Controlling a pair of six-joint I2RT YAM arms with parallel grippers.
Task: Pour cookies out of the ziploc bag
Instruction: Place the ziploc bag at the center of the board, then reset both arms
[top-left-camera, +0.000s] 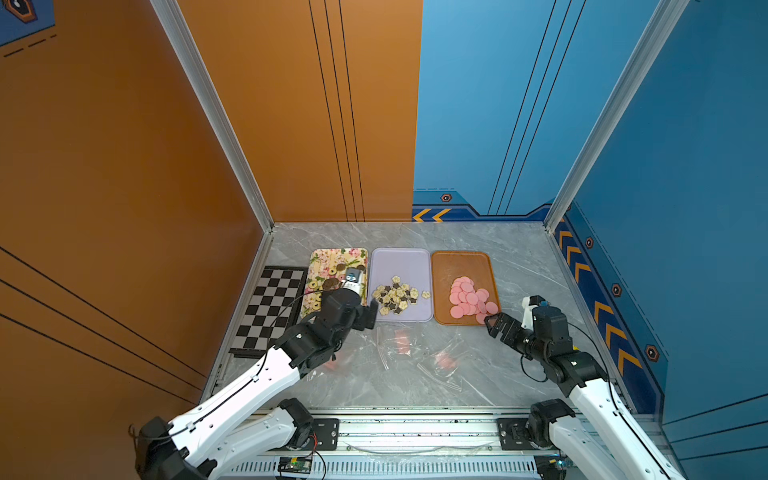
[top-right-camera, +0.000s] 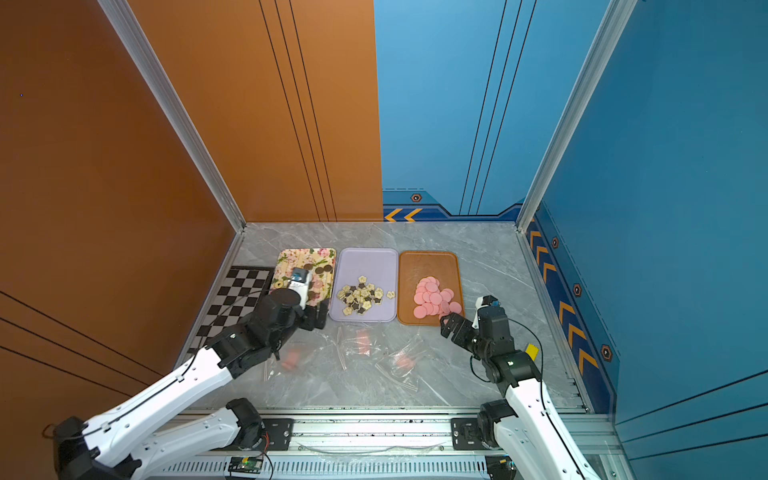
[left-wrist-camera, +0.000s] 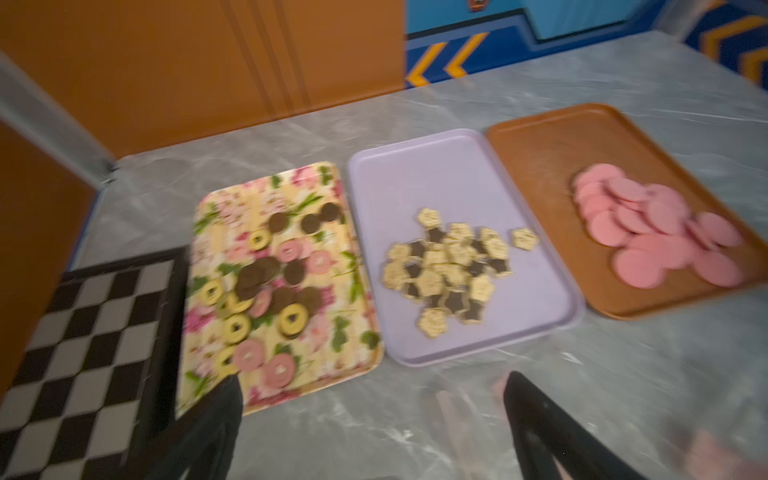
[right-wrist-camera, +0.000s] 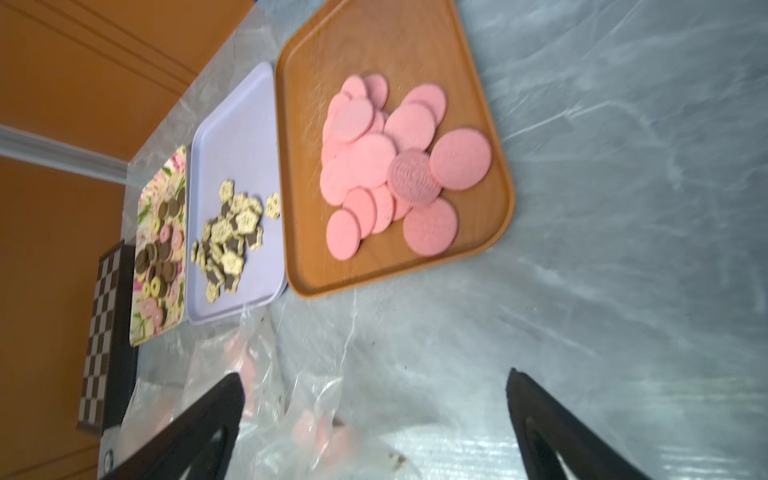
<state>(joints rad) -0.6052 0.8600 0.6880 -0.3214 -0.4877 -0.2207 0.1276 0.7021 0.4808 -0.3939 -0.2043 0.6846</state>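
Clear ziploc bags (top-left-camera: 400, 344) sprawl on the near counter (top-left-camera: 490, 386) between left end effector (top-left-camera: 369, 316) and right end effector (top-left-camera: 495, 325), both gaping empty, left nearer, cookies (top-left-camera: 395, 294) already heaped on far trays (top-left-camera: 401, 259).

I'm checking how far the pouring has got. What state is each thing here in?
floral tray, holds round cookies, scattered
lilac tray, holds flower cookies, heaped
brown tray, holds pink discs, overlapping in a pile
clear bags, limp on the table, not held; pink patches inside, unclear what
left gripper, open, empty
right gripper, open, empty
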